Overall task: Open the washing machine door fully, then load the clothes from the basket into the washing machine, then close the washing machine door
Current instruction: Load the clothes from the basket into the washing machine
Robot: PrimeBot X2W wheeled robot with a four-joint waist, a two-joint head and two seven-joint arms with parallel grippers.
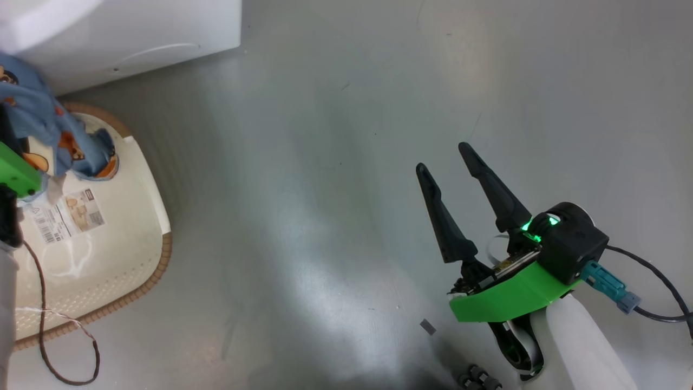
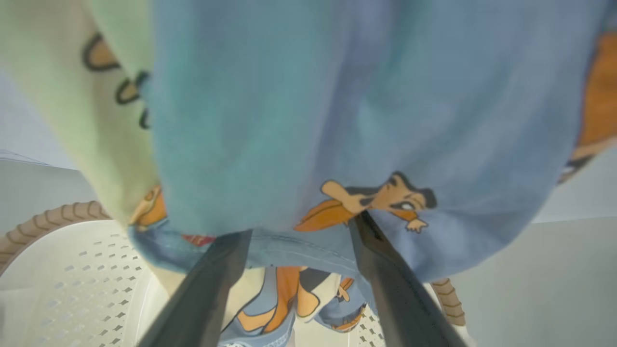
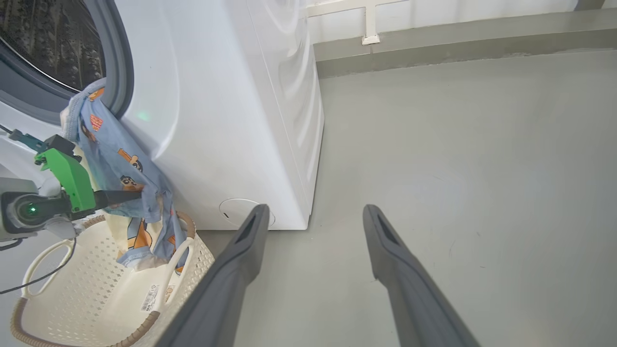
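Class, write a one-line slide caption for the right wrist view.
Left hand reaches for light blue bear-print clothes over the cream perforated plastic basket beside the white washing machine; right hand open.

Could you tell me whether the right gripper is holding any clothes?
No, the right gripper is open over the bare floor, well away from the clothes.

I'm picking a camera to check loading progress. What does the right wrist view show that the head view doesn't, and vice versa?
Right wrist view: the washing machine's open drum mouth, with the clothes reaching from its grey seal down into the basket. Head view: the right pincer's green bracket and a brown cable on the floor. Both: the basket, the clothes, the machine's white body and the right pincer's open fingers.
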